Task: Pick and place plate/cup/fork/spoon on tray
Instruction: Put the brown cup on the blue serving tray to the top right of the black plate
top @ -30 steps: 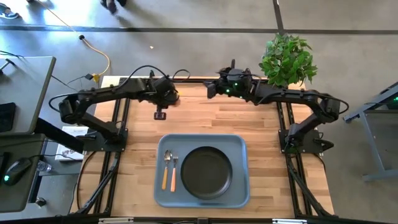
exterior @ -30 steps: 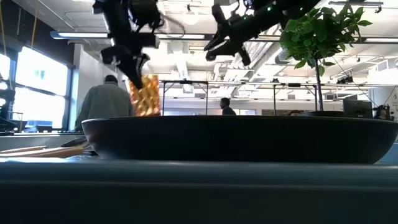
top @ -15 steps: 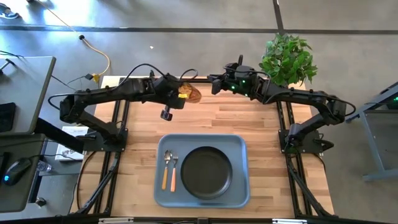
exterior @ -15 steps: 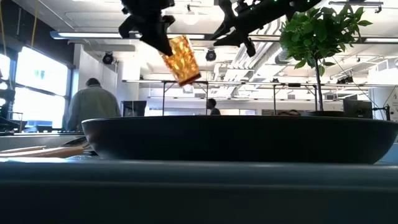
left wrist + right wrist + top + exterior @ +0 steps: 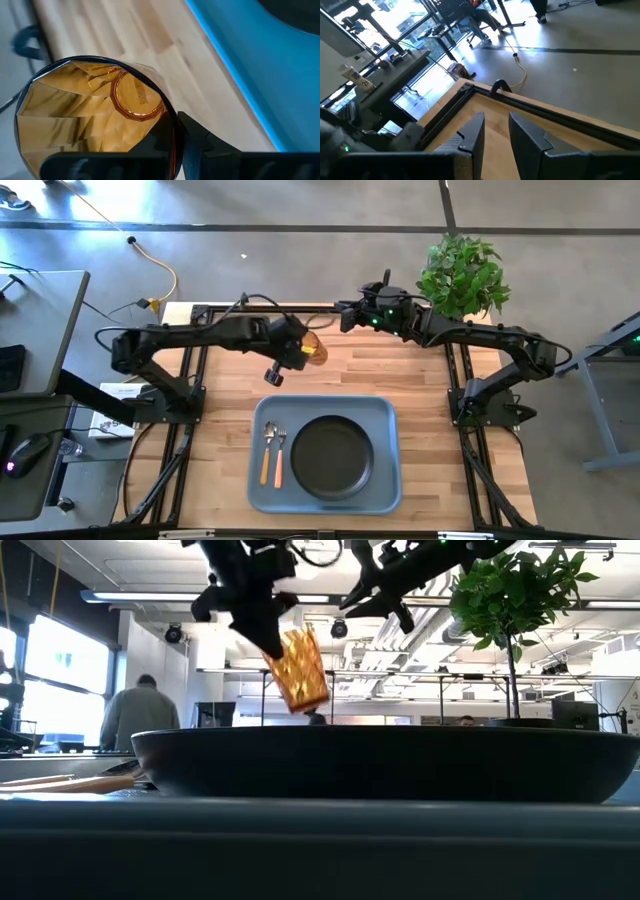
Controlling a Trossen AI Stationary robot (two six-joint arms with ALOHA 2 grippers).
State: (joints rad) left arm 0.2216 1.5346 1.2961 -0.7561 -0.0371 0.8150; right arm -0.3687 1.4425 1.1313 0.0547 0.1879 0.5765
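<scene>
My left gripper (image 5: 300, 350) is shut on the amber cup (image 5: 314, 349), held in the air over the wood table just beyond the tray's far rim. The cup also shows in the low view (image 5: 300, 670). The blue-grey tray (image 5: 385, 415) holds the black plate (image 5: 332, 457), the spoon (image 5: 267, 450) and the fork (image 5: 280, 455), which lie side by side left of the plate. My right gripper (image 5: 345, 313) hangs open and empty over the table's far edge; a gap shows between its fingers (image 5: 496, 132). My left gripper grips the cup's wall at the rim (image 5: 172, 142), one finger (image 5: 159, 134) inside the cup and one (image 5: 196, 137) outside. The fingers come from above at a slant. The cup hangs below them, tilted and lifted clear of the table.
A potted plant (image 5: 460, 275) stands at the table's far right corner. Bare wood lies between the tray and the table's far edge. A person (image 5: 145, 715) stands in the room beyond the table.
My left gripper has carried the cup up from the far left of the table, then toward the right and near edge, toward the tray. The cup has gone from upright to tilted. My right gripper has drawn back a little toward the far edge.
</scene>
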